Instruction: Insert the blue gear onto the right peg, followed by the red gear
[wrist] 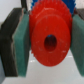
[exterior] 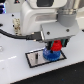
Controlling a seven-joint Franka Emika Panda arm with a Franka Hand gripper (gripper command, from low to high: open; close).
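In the exterior view my gripper (exterior: 55,48) is shut on the red gear (exterior: 56,46), holding it just above the blue gear (exterior: 50,55). The blue gear lies flat on the grey, black-edged plate (exterior: 33,59), towards the exterior view's right end of the plate. The right peg is hidden under the gears. In the wrist view the red gear (wrist: 50,37) fills the middle, its centre hole dark, clamped between my two green pads (wrist: 22,42). A blue rim (wrist: 40,5) shows just behind the red gear.
A thin dark pin (exterior: 37,56) stands on the plate towards the exterior view's left. A black cable (exterior: 15,36) runs along the arm over the white table (exterior: 15,72).
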